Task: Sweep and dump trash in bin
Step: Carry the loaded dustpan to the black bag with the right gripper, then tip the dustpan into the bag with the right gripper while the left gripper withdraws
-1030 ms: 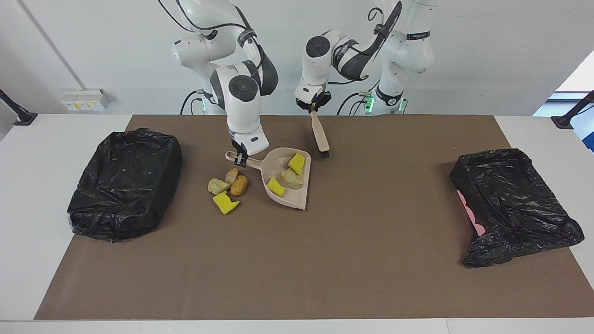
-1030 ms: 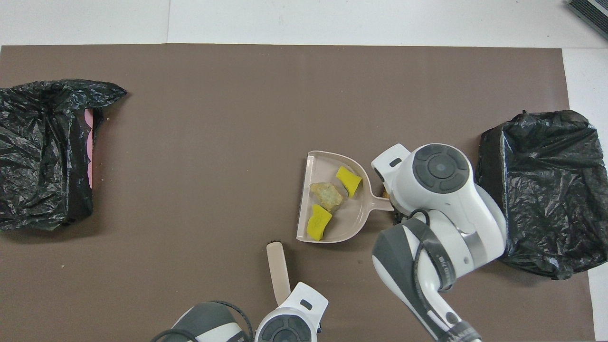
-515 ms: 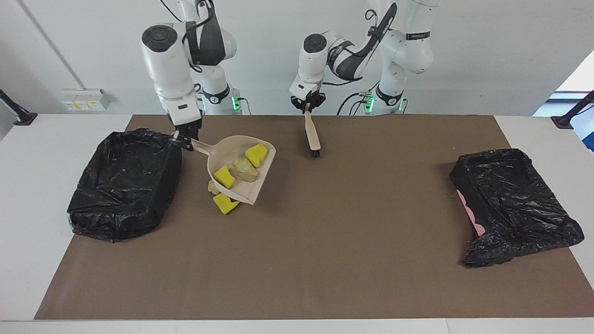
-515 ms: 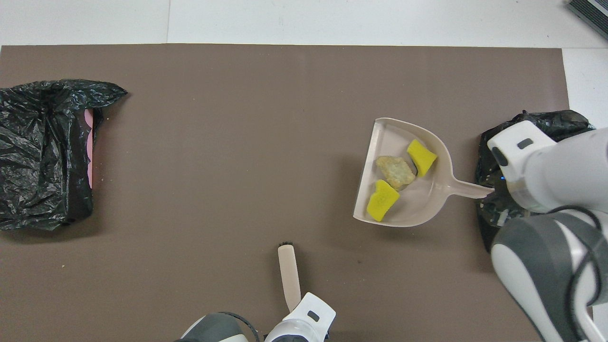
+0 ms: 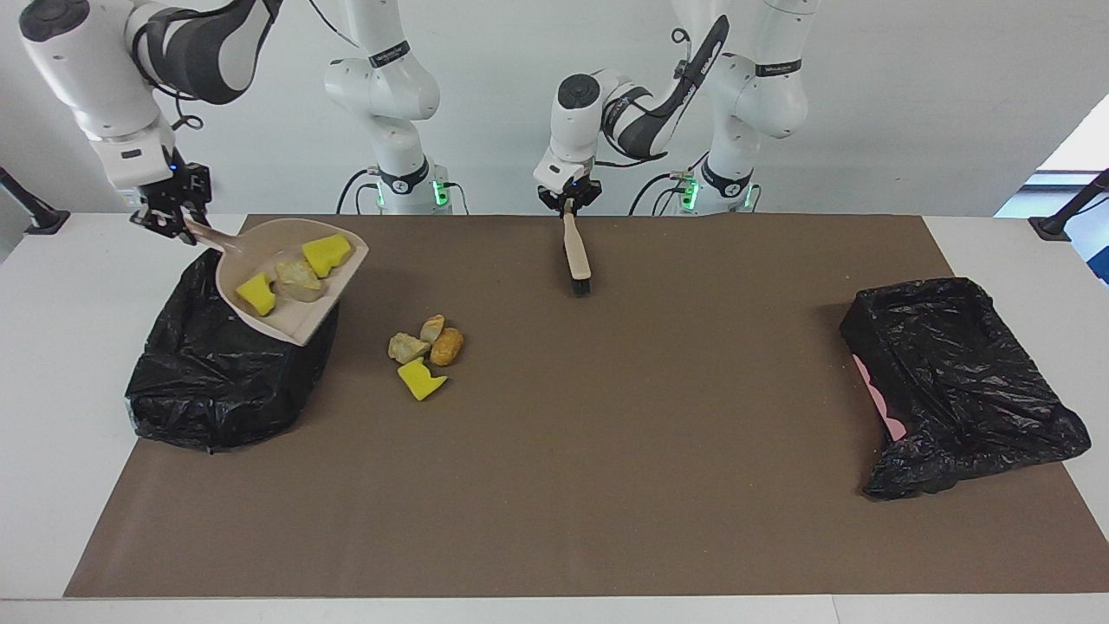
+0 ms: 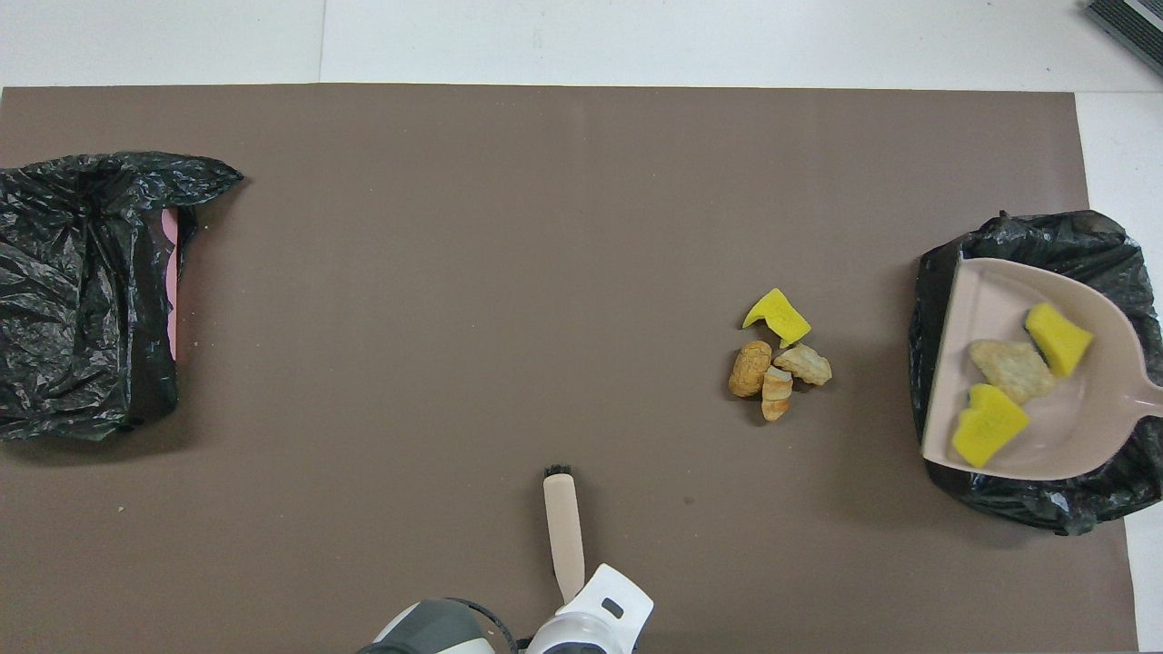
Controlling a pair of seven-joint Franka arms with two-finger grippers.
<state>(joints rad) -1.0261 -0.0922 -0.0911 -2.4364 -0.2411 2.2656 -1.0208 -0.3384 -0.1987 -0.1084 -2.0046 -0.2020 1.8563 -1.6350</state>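
My right gripper [image 5: 178, 222] is shut on the handle of the beige dustpan [image 5: 291, 322], which hangs tilted over the black-lined bin [image 5: 217, 381] at the right arm's end of the table. In the pan lie three pieces of trash: two yellow sponge pieces [image 5: 257, 293] [image 5: 327, 251] and a tan lump [image 5: 299, 279]. Several more scraps lie in a pile on the brown mat beside the bin, a yellow sponge [image 5: 420, 380] and crusty lumps [image 5: 447, 346]. My left gripper [image 5: 567, 204] is shut on the beige hand brush [image 5: 577, 253], bristles down near the mat close to the robots.
A second black-bagged bin [image 5: 953, 381] with a pink edge showing lies at the left arm's end of the table. The brown mat [image 5: 658, 485] covers most of the white table.
The right arm lifted the loaded dustpan off the mat and carried it over the bin, uncovering the pile of scraps. The left gripper lowered the brush and moved it slightly toward the right arm's side.
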